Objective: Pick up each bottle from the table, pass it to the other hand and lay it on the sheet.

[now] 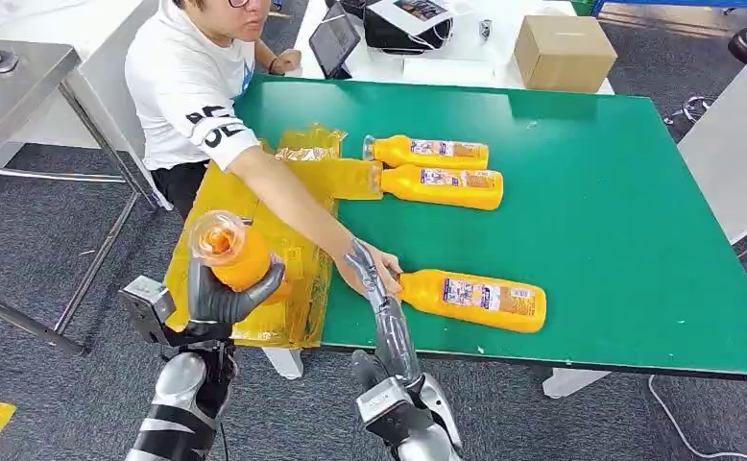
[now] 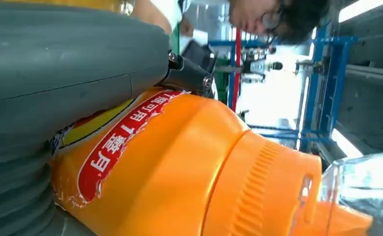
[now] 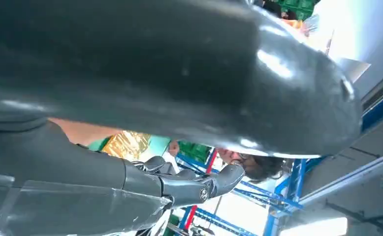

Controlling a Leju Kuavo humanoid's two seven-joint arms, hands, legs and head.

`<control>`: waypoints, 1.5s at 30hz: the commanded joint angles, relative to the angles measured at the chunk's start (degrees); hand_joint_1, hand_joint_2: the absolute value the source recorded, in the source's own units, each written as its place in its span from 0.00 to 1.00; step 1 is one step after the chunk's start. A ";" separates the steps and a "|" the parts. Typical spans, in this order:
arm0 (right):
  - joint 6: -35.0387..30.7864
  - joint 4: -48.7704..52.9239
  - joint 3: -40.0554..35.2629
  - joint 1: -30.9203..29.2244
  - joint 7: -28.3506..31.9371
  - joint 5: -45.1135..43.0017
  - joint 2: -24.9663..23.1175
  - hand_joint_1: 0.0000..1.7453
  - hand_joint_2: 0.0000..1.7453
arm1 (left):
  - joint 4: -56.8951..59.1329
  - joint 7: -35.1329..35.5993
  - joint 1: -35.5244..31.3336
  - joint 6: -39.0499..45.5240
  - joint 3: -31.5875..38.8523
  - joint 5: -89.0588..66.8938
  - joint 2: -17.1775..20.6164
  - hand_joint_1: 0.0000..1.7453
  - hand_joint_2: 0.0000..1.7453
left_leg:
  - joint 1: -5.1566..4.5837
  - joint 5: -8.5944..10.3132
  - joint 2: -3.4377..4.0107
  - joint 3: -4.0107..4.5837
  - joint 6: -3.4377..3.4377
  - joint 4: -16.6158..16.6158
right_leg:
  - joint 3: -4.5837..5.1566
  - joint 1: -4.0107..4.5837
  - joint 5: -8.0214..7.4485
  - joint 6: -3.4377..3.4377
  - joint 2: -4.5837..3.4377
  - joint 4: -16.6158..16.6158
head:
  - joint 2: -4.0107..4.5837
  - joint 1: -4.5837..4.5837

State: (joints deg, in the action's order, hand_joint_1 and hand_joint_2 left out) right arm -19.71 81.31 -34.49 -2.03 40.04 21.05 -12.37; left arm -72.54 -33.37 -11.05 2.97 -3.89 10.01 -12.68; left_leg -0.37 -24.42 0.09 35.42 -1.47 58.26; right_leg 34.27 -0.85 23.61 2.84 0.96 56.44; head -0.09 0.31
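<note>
Green table (image 1: 629,221): three orange bottles lying flat, labels unreadable. Yellow sheet (image 1: 288,245) at its edge. Left hand (image 1: 218,296) grips a fourth bottle (image 1: 238,255) upright, red Chinese-lettered label. Right hand (image 1: 374,279) fingers extended, empty, beside person's hand (image 1: 377,264).

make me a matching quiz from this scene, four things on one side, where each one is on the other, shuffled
Things:
1. left robot hand
2. person's hand
3. cardboard box
4. yellow sheet

Places:
A. on the white table beyond the green one
B. draped over the green table's left edge
C. gripping an orange bottle, cap toward the camera
D. at the cap end of the nearest lying bottle

Pairs: 1-C, 2-D, 3-A, 4-B
</note>
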 commanded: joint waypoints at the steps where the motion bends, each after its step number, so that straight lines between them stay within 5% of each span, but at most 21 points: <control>1: -5.50 4.32 -0.93 -1.75 -0.04 -3.01 3.22 0.00 0.00 | 9.32 -3.95 -8.36 11.71 5.13 -11.22 2.46 1.00 1.00 | 0.06 -0.04 -0.03 -0.13 0.09 -0.01 | -0.14 0.06 0.04 -0.09 -0.03 -0.02 | 0.00 0.00; 9: -6.97 8.43 1.61 -2.90 -0.04 -8.63 2.61 0.00 0.00 | 20.96 0.12 -15.37 28.17 0.07 -46.11 8.25 1.00 1.00 | 0.05 -0.01 -0.07 -0.15 0.09 -0.04 | -0.16 0.04 0.03 -0.09 0.01 -0.02 | 0.00 0.00; 12: -6.76 8.88 1.62 -3.53 -0.04 -10.46 2.78 0.00 0.00 | 29.71 1.65 -18.29 27.31 -2.38 -56.68 10.92 1.00 1.00 | 0.07 -0.01 -0.04 -0.29 0.13 -0.09 | -0.28 0.06 0.02 -0.13 -0.04 -0.08 | 0.00 0.00; 30: -2.08 7.23 4.09 -2.40 -0.04 -12.17 1.91 0.00 0.00 | 38.66 2.48 -18.53 19.56 -5.62 -64.94 14.63 1.00 1.00 | 0.12 -0.02 0.03 -0.29 0.21 -0.03 | -0.28 0.11 0.04 -0.15 -0.12 -0.04 | 0.00 0.00; 45: 0.73 2.31 5.09 -2.34 -0.04 -12.00 0.25 0.00 0.00 | 35.80 -1.82 -14.80 13.56 -0.59 -56.80 12.36 1.00 1.00 | 0.07 0.02 -0.03 -0.22 0.16 -0.07 | -0.24 0.05 0.01 -0.08 -0.09 -0.08 | 0.00 -0.02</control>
State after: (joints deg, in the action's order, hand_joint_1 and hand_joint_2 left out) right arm -19.10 88.30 -30.99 -3.26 40.04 9.07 -12.24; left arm -39.04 -35.32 -26.27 17.57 -6.05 -47.21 0.39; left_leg -0.36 -24.36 0.01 35.42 -1.39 58.26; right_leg 34.25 -0.85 23.61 2.84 0.98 56.45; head -0.09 0.28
